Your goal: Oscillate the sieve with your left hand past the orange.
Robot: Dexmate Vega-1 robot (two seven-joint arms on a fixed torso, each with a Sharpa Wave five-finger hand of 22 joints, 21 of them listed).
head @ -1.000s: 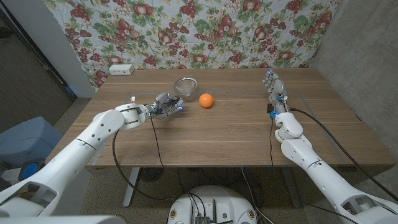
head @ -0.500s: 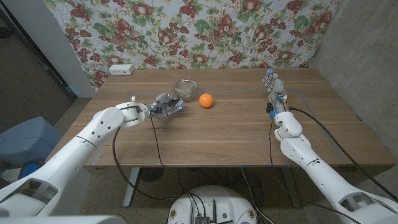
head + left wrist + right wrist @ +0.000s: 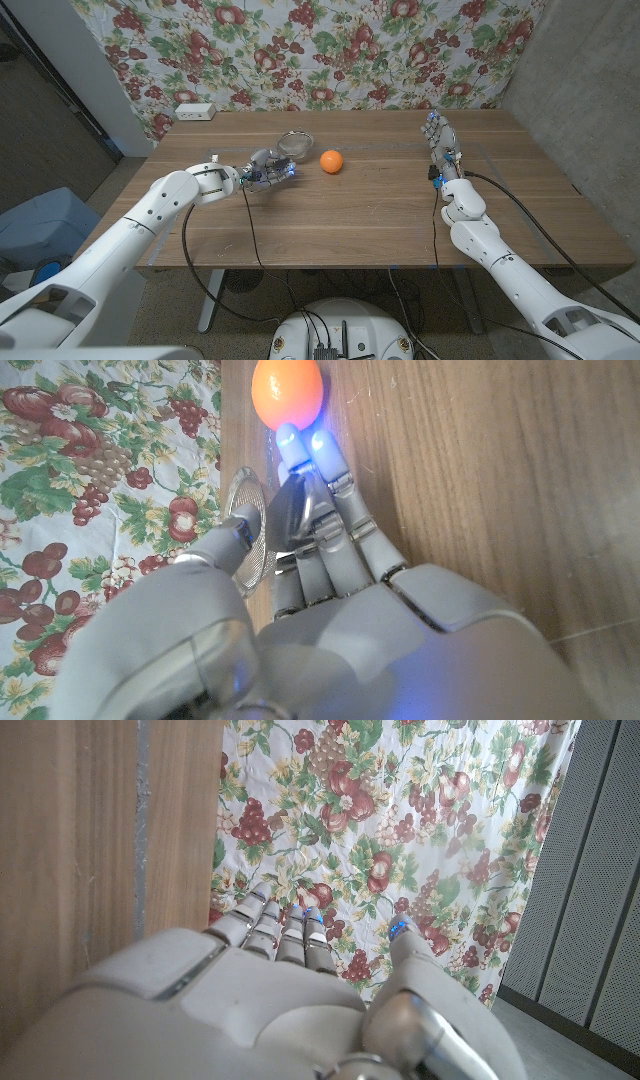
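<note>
A small metal sieve (image 3: 294,144) sits at the far middle of the wooden table (image 3: 360,215), its handle pointing toward my left hand (image 3: 267,172). In the left wrist view, the fingers (image 3: 318,510) and thumb of my left hand (image 3: 330,610) grip the sieve's flat handle, and the mesh bowl (image 3: 250,545) lies beside the thumb. The orange (image 3: 331,161) rests on the table just right of the sieve, and its round shape (image 3: 287,390) shows beyond the fingertips. My right hand (image 3: 441,142) stands far right, its fingers (image 3: 290,935) straight and apart, holding nothing.
A white power strip (image 3: 194,111) lies at the table's far left corner. A fruit-patterned cloth (image 3: 320,50) hangs behind the table. Bare wood stretches between the orange and my right hand and across the near half of the table.
The sieve's bowl has shifted slightly toward the near side with my left hand. The orange and my right arm have stayed where they were.
</note>
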